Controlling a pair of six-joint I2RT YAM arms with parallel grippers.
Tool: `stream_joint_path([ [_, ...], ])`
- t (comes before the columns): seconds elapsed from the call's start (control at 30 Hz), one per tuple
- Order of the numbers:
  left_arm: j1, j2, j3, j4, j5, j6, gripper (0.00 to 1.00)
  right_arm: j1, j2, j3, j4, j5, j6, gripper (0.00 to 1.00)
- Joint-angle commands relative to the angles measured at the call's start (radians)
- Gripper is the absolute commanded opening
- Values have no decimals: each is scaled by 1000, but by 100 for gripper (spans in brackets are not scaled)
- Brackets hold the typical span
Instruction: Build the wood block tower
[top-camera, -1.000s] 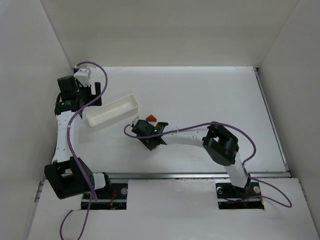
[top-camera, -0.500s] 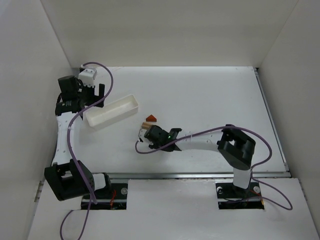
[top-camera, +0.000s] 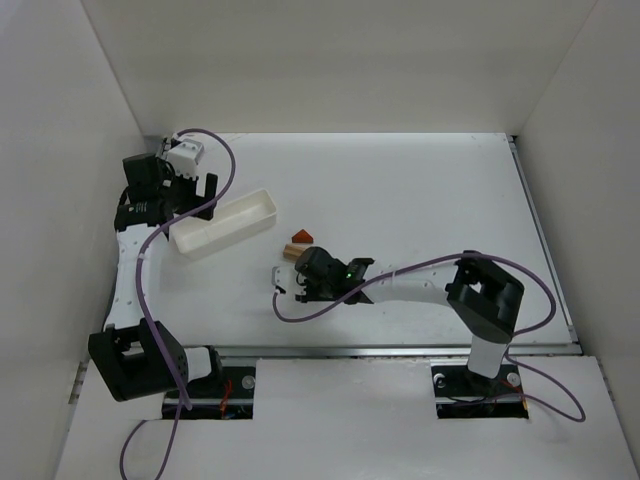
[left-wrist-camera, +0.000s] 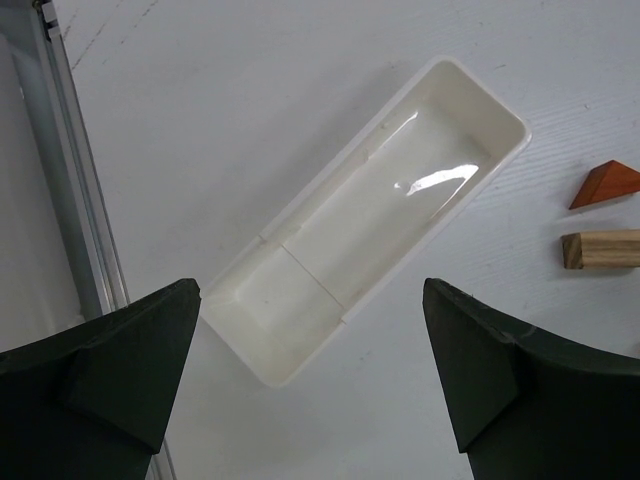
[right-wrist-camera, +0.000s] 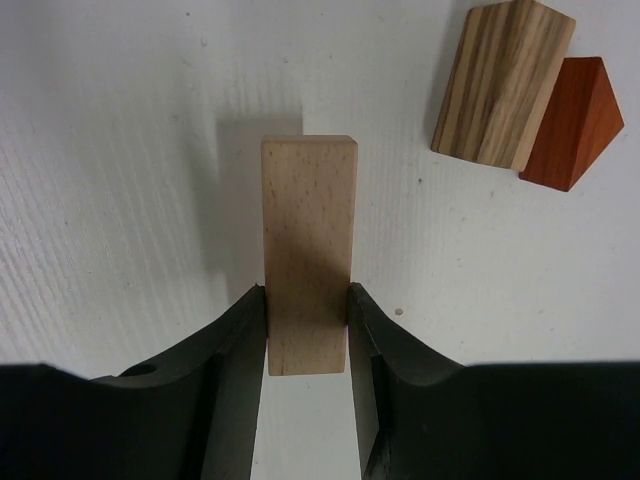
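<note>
The right gripper (right-wrist-camera: 307, 300) is clamped on a pale wooden block (right-wrist-camera: 309, 240). Its two dark fingers (right-wrist-camera: 235, 340) press the block's long sides near one end, and the rest of the bar sticks straight out beyond the fingertips. The block throws a soft shadow on the white tabletop (top-camera: 420, 190) just past its far end. Whether its underside touches the surface cannot be told.

Near the held block, off to one side of its far end, lie two more pieces of the tower. One is a striped wooden block (right-wrist-camera: 503, 83) with darker grain lines. The other is a reddish-brown triangular block (right-wrist-camera: 575, 123) just beside it. The left wrist view shows a narrow strip of tabletop between these two, so they lie close but apart. From above, both sit near the middle of the tabletop, just beyond the right arm's wrist, and nothing is stacked yet.

The left gripper (left-wrist-camera: 310, 300) hangs over a long white plastic tray (left-wrist-camera: 390, 200) with its fingers (left-wrist-camera: 130, 360) spread wide, gripping nothing. The tray lies at an angle on the left part of the tabletop, its shiny inside catching the light. The loose blocks lie past its far end, well clear of its rim.
</note>
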Motion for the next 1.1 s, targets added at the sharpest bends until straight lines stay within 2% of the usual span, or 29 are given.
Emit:
stream_joint_path([
  [0.0, -2, -33, -5, -11, 31, 30, 93, -13, 12, 9, 55, -28, -24, 16],
  [0.1, -2, -33, -5, -11, 40, 30, 93, -13, 35, 18, 55, -28, -24, 18],
  [0.37, -11, -33, -5, -42, 60, 57, 93, -13, 58, 52, 41, 17, -13, 31],
  [0.43, -11, -42, 4, -52, 70, 68, 93, -13, 30, 52, 57, 27, 12, 37],
  [0.47, -21, -42, 4, -66, 81, 79, 94, -13, 18, 52, 66, 27, 26, 48],
  [0.57, -31, -51, 24, -83, 116, 99, 97, -13, -42, 52, 102, 27, 65, 50],
  [0.6, -31, -51, 24, -95, 132, 99, 97, -13, -57, 52, 125, 18, 65, 99],
  [0.77, -64, -60, 24, -131, 144, 120, 97, -4, -100, 38, 136, 50, 65, 100],
  [0.87, -105, -69, 24, -190, 144, 175, 94, -4, -174, 29, 182, 106, 179, 100],
  [0.97, -177, -79, -2, -273, 144, 232, 88, -36, -264, 29, 167, 232, 527, 100],
  [1.03, -252, -88, -57, -284, 102, 241, 85, -76, -292, 29, 92, 226, 777, 100],
  [1.07, -289, -88, -83, -284, 75, 241, 85, -87, -303, 29, 62, 226, 850, 100],
])
